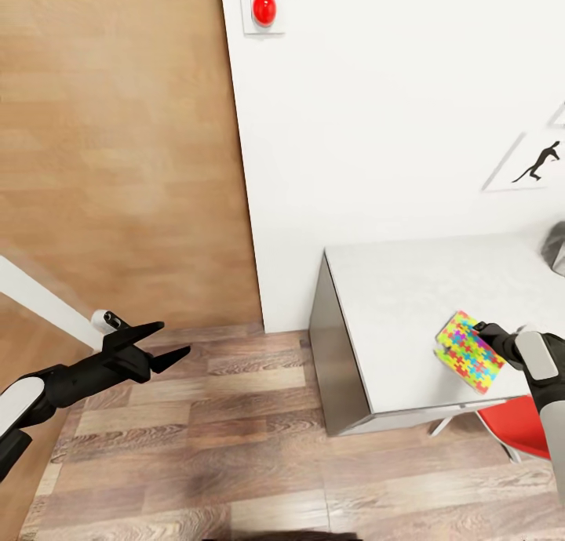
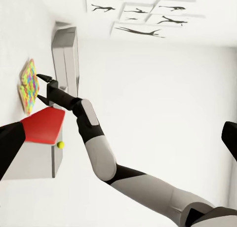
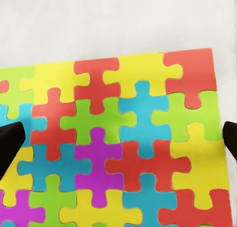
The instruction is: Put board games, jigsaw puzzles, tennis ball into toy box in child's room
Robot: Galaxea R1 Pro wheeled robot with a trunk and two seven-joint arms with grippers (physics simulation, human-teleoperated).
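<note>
One jigsaw puzzle, a flat box in a bright interlocking pattern, is just above the pale grey table, near its front edge. My right gripper is open right at the puzzle. In the right wrist view the puzzle faces the camera, with a dark fingertip at each side. In the left wrist view the puzzle sits in front of my right gripper, and the small tennis ball shows beside the red chair. My left gripper hangs open over the floor, holding nothing.
A red chair stands tucked at the table's front right. A grey object is cut off at the table's far right. On the white wall are a red button and a baseball-player silhouette. Wood-plank floor lies left of the table.
</note>
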